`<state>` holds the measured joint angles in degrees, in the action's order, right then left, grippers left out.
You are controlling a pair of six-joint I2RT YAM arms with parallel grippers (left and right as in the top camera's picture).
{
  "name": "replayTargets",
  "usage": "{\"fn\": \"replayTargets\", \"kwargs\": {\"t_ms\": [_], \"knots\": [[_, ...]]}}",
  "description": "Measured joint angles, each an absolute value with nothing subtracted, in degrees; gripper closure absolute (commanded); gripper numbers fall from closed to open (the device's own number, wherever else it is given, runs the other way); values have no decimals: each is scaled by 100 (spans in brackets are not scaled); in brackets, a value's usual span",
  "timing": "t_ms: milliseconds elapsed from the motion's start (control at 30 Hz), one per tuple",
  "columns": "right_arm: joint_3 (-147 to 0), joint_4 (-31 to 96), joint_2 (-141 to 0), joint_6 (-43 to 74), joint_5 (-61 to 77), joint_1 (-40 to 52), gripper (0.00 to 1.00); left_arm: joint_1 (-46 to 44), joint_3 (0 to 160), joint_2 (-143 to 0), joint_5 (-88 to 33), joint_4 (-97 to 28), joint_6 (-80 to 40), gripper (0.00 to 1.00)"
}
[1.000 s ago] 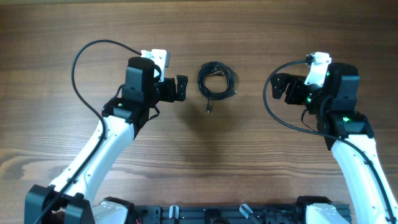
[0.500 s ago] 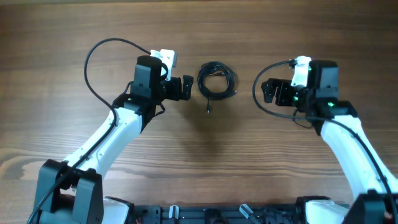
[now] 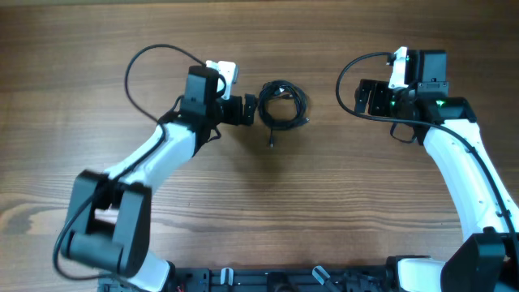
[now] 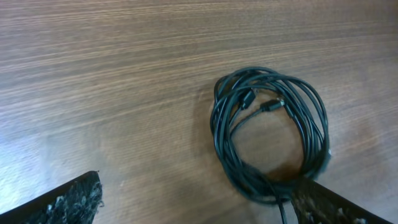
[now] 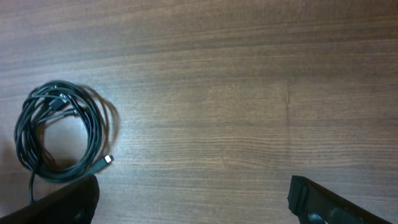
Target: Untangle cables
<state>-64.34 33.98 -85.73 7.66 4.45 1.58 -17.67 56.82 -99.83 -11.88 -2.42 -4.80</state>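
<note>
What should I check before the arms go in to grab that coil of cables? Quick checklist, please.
1. Left end effector open: ok.
2. Right end effector open: ok.
3. Cables lying free on the table, nothing gripping them: ok.
4. Left end effector close beside the cables: ok.
5. Right end effector near the cables: not ok, it is well off to the side.
6. Where strands cross inside the cables: cannot tell.

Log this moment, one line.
cables: coiled together | left tool: open, beside cables, empty | right tool: open, apart from cables, empty
</note>
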Motion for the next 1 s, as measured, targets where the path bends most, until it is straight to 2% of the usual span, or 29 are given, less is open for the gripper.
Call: {"fn": "replayTargets", "kwargs": {"t_ms": [300,700,1000], "knots": [[-6434,3601,-8573,720,838,158,0,-1796,6261,-10720,-1605,8,-71,10],[-6434,3669,-8573,720,1103,158,0,-1914,6276,-11303,-2180,327,325,13],[-6434,3675,-8573,720,1142,158,0,-2191,6289,-11651,-2241,690,401,29]]}}
